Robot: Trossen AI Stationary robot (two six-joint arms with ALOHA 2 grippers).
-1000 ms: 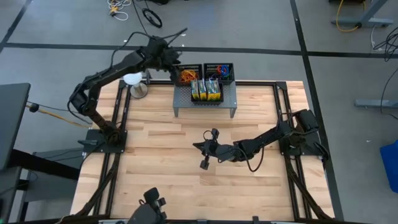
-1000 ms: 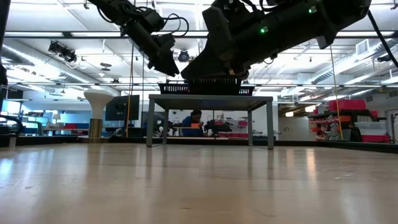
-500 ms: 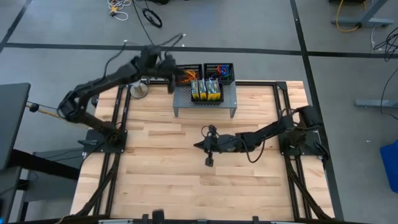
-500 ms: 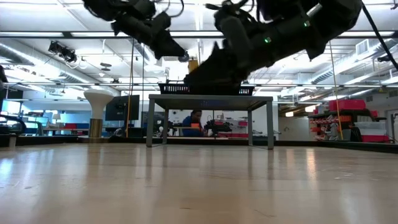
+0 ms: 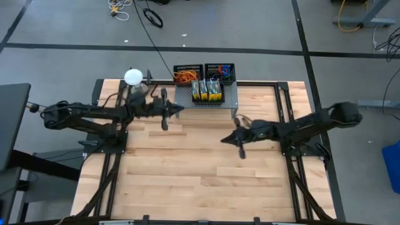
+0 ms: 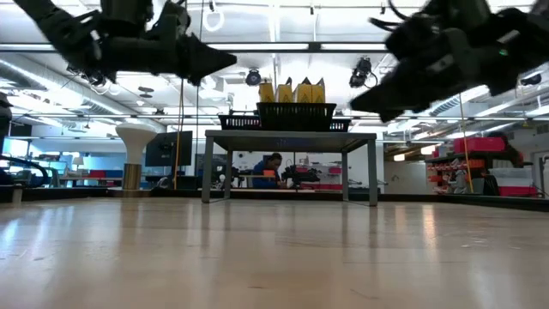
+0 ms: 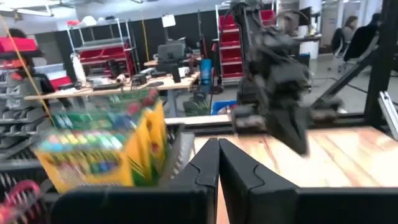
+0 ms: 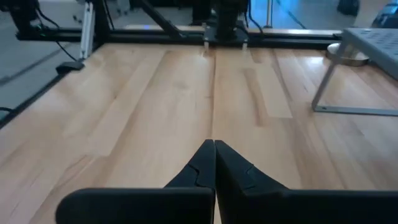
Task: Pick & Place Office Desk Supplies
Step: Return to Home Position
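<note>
- Left gripper point(image 5: 178, 109) hangs over the worktop point(image 5: 187, 181), just off the left front corner of the shelf point(image 5: 187, 103), with its arm stretched low from the left side
- In the left wrist view I see its fingers point(image 7: 208, 163) pressed together at the tips
- Right gripper point(image 5: 226, 139) hangs over the middle of the worktop, in front of the shelf's right leg and apart from it
- In the right wrist view its fingers point(image 8: 205, 160) are closed tip to tip above bare wood
- The two grippers point roughly toward each other and are well apart
- The grey perforated shelf stands at the far edge of the worktop
- Yellow-green card boxes point(image 5: 207, 90) stand upright in the front mesh tray point(image 6: 296, 114) on the shelf top
- Behind them, the left rear mesh tray point(image 5: 175, 75) holds mostly orange rubber bands point(image 5: 186, 77)
- The right rear mesh tray point(image 5: 232, 72) holds a tangle of blue, red and green loops
- A white flared, flat-topped piece on a metal base sits left of the shelf
- The low view shows a person point(image 6: 270, 165) seated in the room beyond, framed under the shelf
</note>
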